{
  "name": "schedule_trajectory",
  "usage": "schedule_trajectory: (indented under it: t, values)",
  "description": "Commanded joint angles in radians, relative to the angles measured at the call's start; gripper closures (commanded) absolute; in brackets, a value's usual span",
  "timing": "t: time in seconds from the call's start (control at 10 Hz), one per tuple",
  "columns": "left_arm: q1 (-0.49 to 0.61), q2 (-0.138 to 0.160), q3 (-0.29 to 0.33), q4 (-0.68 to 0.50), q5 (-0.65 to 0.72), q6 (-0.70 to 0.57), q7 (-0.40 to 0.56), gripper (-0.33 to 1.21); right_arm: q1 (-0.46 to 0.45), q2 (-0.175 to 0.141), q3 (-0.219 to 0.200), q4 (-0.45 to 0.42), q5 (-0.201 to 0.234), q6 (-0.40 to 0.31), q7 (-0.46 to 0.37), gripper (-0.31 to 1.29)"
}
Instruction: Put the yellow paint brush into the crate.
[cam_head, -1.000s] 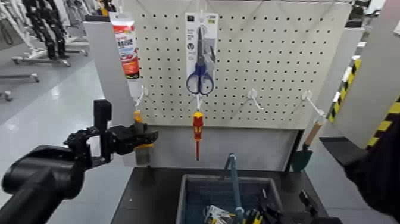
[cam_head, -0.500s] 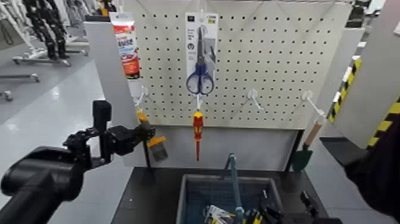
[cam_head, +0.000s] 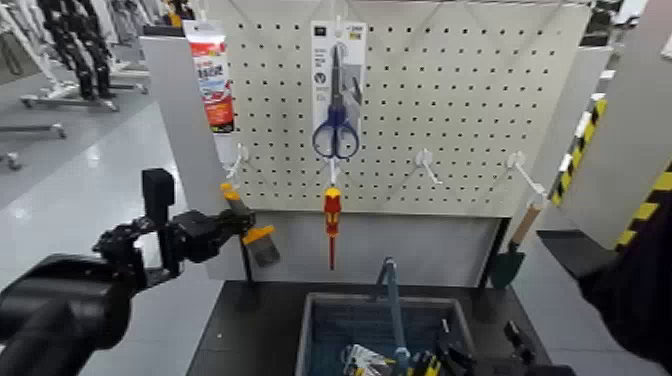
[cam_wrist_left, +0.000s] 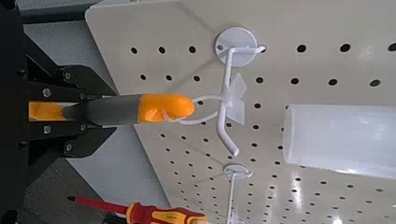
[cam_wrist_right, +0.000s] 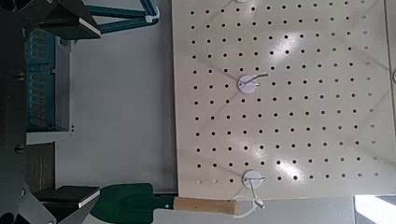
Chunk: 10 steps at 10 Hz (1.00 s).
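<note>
The yellow paint brush (cam_head: 248, 228) hangs tilted in front of the pegboard's left edge, bristles low and to the right. My left gripper (cam_head: 222, 222) is shut on its handle. In the left wrist view the grey-and-orange handle (cam_wrist_left: 131, 110) lies between the black fingers (cam_wrist_left: 79, 140), and its white loop (cam_wrist_left: 224, 101) touches a white hook (cam_wrist_left: 233, 56). The blue-grey crate (cam_head: 318, 335) stands on the dark table below, right of the brush, with its tall bar handle (cam_head: 392, 300) upright. My right gripper (cam_wrist_right: 93, 110) is open, off to the right near the crate (cam_wrist_right: 42, 84).
On the pegboard (cam_head: 450, 110) hang blue scissors (cam_head: 336, 130), a red-and-yellow screwdriver (cam_head: 332, 215), a white-and-red tube (cam_head: 212, 80) and a green trowel (cam_head: 508, 262). Bare hooks (cam_head: 428, 165) jut out. Several tools lie in the crate. Open floor lies to the left.
My left gripper has shut on the brush handle. The brush has swung from upright to tilted, bristles to the right.
</note>
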Motion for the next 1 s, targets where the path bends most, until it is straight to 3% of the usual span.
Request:
schedule_trajectory:
  t: [0.1, 0.7, 1.0]
  values:
    - [0.098, -0.016, 0.061, -0.168, 0.003, 0.055, 0.024, 1.15, 0.002, 0.001, 0.000, 0.000, 0.000, 0.000, 0.000, 0.12]
    - [0.233, -0.059, 0.128, -0.482, 0.038, 0.200, 0.051, 1.15, 0.002, 0.004, -0.002, 0.000, 0.000, 0.000, 0.000, 0.12]
    - [0.264, -0.083, 0.097, -0.514, 0.230, 0.228, 0.071, 1.15, 0.003, 0.007, -0.002, 0.003, 0.000, -0.005, 0.000, 0.12]
